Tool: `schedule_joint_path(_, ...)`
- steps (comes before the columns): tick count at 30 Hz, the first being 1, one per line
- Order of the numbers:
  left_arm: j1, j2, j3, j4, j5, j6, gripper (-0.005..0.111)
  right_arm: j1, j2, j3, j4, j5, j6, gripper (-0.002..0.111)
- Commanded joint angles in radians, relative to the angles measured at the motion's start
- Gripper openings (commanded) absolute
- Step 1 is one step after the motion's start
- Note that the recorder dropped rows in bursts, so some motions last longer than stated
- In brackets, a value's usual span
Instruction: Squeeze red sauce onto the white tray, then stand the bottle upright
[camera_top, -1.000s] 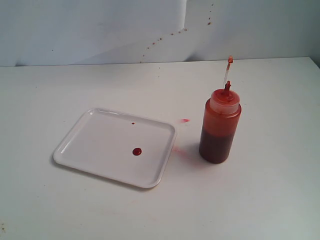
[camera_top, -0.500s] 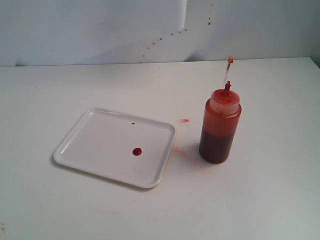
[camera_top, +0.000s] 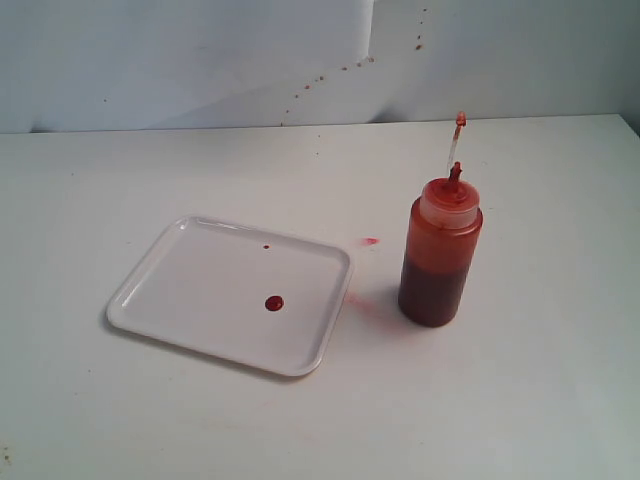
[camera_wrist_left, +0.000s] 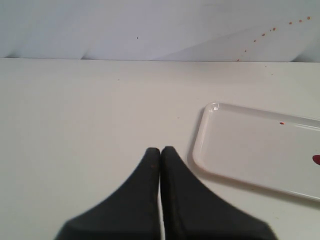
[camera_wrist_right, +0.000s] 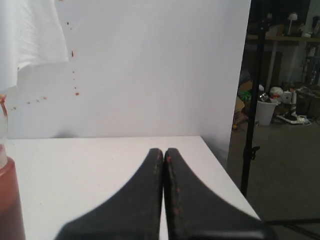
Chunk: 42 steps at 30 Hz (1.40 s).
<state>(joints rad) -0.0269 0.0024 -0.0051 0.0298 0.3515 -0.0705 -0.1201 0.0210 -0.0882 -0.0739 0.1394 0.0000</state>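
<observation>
The white tray (camera_top: 200, 290) lies flat on the table, left of centre. A round blob of red sauce (camera_top: 274, 303) sits on it, with a tiny droplet (camera_top: 266, 247) nearer its far rim. The bottle (camera_top: 438, 250) stands upright to the tray's right, its tethered tip cap (camera_top: 460, 120) sticking up above the nozzle. Neither gripper shows in the exterior view. My left gripper (camera_wrist_left: 160, 150) is shut and empty, over bare table beside the tray (camera_wrist_left: 240, 145). My right gripper (camera_wrist_right: 163, 151) is shut and empty, with the bottle (camera_wrist_right: 9, 200) at the frame's edge.
A faint pinkish smear (camera_top: 360, 303) and a pale pink speck (camera_top: 370, 241) mark the table between tray and bottle. Red splatter (camera_top: 330, 75) dots the white backdrop. In the right wrist view the table edge (camera_wrist_right: 225, 170) drops off beside a black stand (camera_wrist_right: 252, 100).
</observation>
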Motion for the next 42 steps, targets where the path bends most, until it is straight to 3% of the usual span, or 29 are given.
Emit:
schedule_joint_path(1, 0.000, -0.002, 0.005, -0.006, -0.005, -0.004, 0.001, -0.005, -0.021, 0.055, -0.039, -0.003, 0.033, 0.000)
schedule_joint_path(20, 0.000, -0.002, 0.005, -0.006, -0.005, -0.004, 0.001, -0.007, -0.021, 0.088, 0.014, 0.188, -0.084, 0.000)
schedule_joint_path(33, 0.000, -0.002, 0.005, -0.006, -0.005, -0.004, 0.001, -0.007, -0.021, 0.088, 0.068, 0.199, -0.076, 0.000)
schedule_joint_path(42, 0.000, -0.002, 0.005, -0.006, -0.005, -0.004, 0.001, 0.100, -0.021, 0.088, 0.066, 0.205, -0.078, 0.000)
